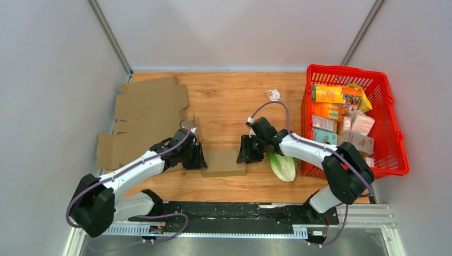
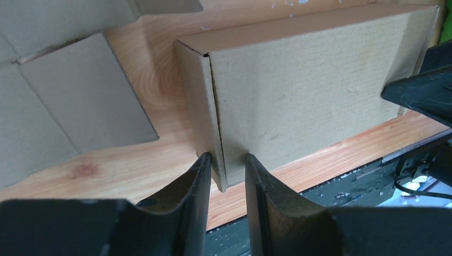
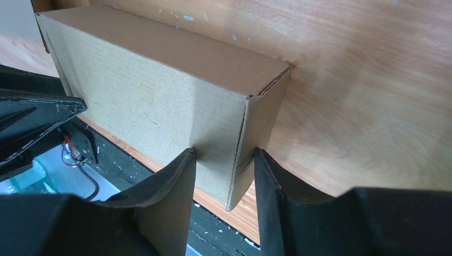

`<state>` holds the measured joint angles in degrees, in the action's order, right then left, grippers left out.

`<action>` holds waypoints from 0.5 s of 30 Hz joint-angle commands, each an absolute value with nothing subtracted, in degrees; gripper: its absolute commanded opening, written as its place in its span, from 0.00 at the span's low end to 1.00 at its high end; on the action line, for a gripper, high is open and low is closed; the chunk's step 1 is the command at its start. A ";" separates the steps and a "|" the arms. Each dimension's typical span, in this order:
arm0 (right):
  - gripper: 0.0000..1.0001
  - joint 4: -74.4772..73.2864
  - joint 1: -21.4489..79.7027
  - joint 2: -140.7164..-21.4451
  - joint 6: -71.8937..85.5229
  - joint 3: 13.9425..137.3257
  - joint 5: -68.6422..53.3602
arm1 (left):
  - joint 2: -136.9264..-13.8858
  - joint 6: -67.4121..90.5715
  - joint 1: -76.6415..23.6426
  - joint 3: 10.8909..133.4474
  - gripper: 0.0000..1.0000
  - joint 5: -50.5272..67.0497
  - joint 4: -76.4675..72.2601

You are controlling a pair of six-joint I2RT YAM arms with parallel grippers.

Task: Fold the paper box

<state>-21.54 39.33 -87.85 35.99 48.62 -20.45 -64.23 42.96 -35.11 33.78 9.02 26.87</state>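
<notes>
The paper box (image 1: pixel 224 163) is a closed brown cardboard carton lying on the wooden table near its front edge, between my two arms. My left gripper (image 1: pixel 200 160) meets the box's left end. In the left wrist view the box (image 2: pixel 304 85) has its near corner pinched between the left gripper's (image 2: pixel 228 157) fingers, one on the end face and one on the broad face. My right gripper (image 1: pixel 244 152) meets the right end. In the right wrist view its jaws (image 3: pixel 225 152) straddle the near corner of the box (image 3: pixel 144 101), both fingertips touching cardboard.
Flat unfolded cardboard sheets (image 1: pixel 146 114) lie at the left of the table. A red basket (image 1: pixel 341 69) with packaged groceries stands at the right. A green cabbage (image 1: pixel 282 165) lies beside it under my right arm. A small clear wrapper (image 1: pixel 274 95) lies farther back.
</notes>
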 commanded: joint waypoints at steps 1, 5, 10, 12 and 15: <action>0.38 -20.12 39.81 -85.52 36.13 50.62 -16.97 | -66.62 42.46 -35.16 37.78 0.35 12.04 20.74; 0.31 -22.41 39.90 -83.59 34.54 54.31 -13.81 | -70.82 40.34 -35.07 44.90 0.33 12.74 22.67; 0.31 -24.08 37.63 -86.82 31.12 63.96 -10.81 | -78.30 37.71 -34.46 58.95 0.33 12.22 23.99; 0.30 -23.91 34.82 -92.07 30.41 67.74 -11.60 | -83.74 37.18 -33.58 65.26 0.33 12.83 23.73; 0.29 -23.82 31.91 -97.81 28.57 77.40 -11.52 | -92.09 36.13 -31.21 74.92 0.31 14.86 25.21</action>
